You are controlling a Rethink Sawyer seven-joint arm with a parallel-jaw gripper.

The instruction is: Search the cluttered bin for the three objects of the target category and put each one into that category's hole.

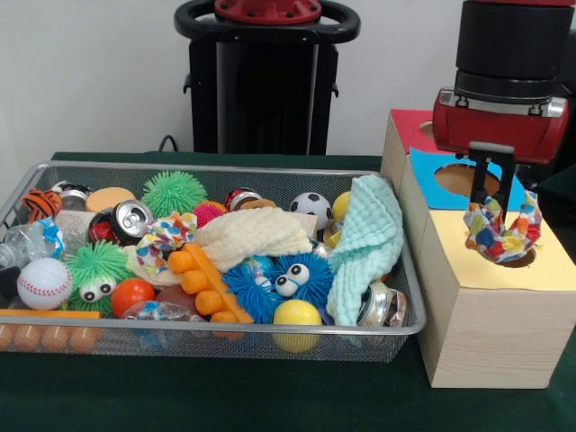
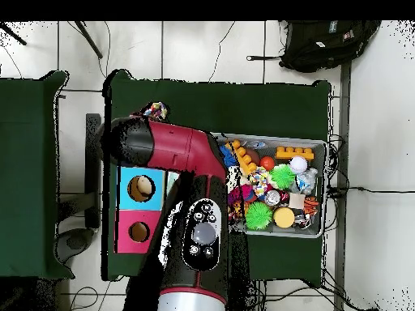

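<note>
Fingers (image 1: 494, 209) sit at right of front view, over the yellow-topped section of the wooden box (image 1: 486, 333). We see them closed on a multicolour cloth (image 1: 500, 232), pinched at its top. Cloth hangs bunched below them, lower end clear of the round hole (image 1: 520, 258) in the yellow top, not inside it as far as we can tell. It's patterned w/ small red, blue, yellow & white patches, crumpled into a loose wad.

Left & centre of front view: wire-mesh bin (image 1: 270, 335) on green desk (image 1: 225, 396), packed w/ balls, cans, spiky toys, plus a similar patterned cloth (image 1: 166, 236) & a mint cloth (image 1: 371, 245) over the bin's right rim.

Overhead view: arm covers yellow section of box; blue (image 2: 140, 188) & pink (image 2: 138, 232) sections show at left-centre.
</note>
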